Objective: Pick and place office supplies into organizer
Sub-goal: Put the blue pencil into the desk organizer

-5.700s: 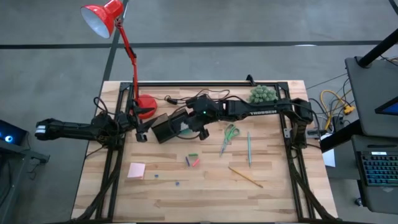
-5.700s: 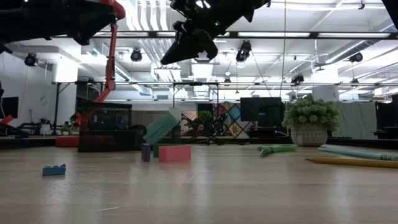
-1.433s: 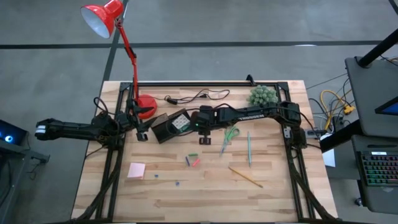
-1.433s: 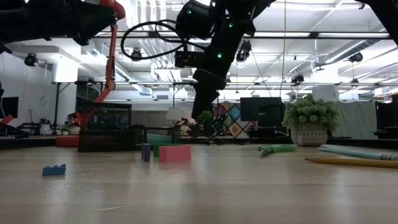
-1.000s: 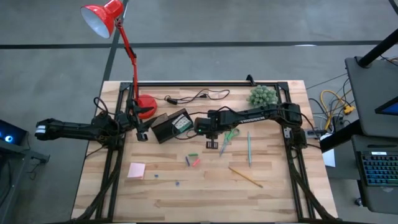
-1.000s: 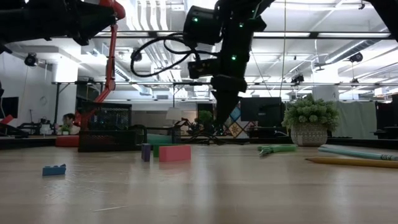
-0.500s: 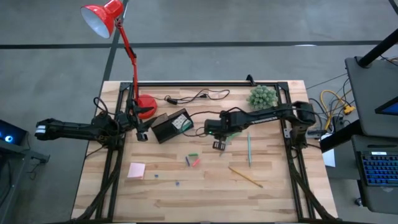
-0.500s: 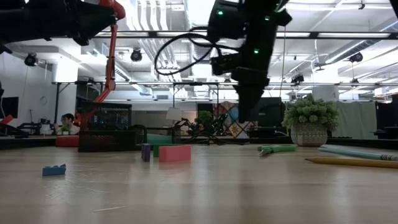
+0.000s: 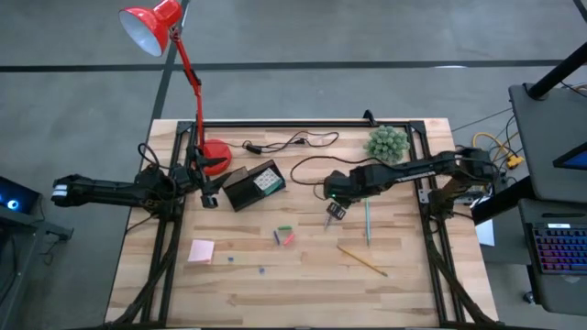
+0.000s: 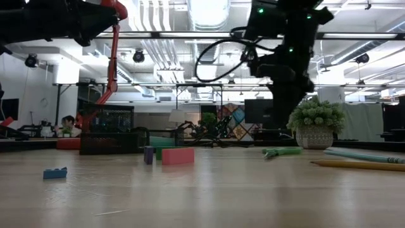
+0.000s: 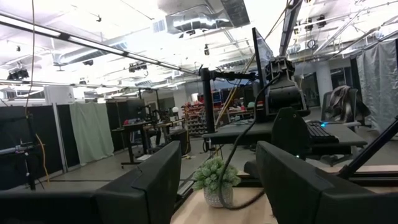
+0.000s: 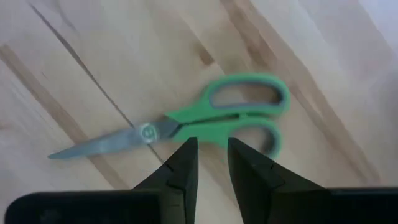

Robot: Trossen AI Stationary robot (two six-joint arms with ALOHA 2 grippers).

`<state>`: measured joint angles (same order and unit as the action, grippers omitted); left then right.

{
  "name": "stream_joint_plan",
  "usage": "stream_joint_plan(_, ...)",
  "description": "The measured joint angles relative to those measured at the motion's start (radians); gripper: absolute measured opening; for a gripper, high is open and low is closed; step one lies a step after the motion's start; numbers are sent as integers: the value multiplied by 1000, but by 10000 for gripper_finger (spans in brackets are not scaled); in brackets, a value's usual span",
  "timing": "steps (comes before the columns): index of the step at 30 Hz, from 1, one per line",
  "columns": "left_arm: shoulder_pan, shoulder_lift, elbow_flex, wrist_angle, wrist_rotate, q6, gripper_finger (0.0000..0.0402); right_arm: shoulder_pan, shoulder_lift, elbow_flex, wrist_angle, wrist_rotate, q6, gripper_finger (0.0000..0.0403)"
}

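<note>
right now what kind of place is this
Probably a robotics lab in an open workshop hall: a wooden table fitted with arms, exposed ceiling ducts, and a monitor and workbenches in the room behind.

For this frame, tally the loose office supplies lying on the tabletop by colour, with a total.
Green: 3, namely the scissors, the pen and a small green piece
Pink or red: 2, the sticky-note pad and a small red piece
Blue or purple: 3, one small piece and two tiny ones
Wood: 1, the pencil
Total: 9
</note>
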<state>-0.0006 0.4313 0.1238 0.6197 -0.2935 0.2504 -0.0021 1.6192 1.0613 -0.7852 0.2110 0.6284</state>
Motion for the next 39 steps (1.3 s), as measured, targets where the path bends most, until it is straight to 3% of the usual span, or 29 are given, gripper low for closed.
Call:
stream_joint_plan(14,0,0,0,0,-1,0,196,7,-114,-156,-69,-9,428,76)
stream_joint_plan(19,0,0,0,0,-1,0,196,21,-113,-177,-93,-60,461,85)
stream_joint_plan(31,0,0,0,0,-3,2,196,102,-112,-228,-99,-57,606,141)
stream_joint_plan(39,0,0,0,0,-3,2,196,125,-112,-255,-93,-46,668,146)
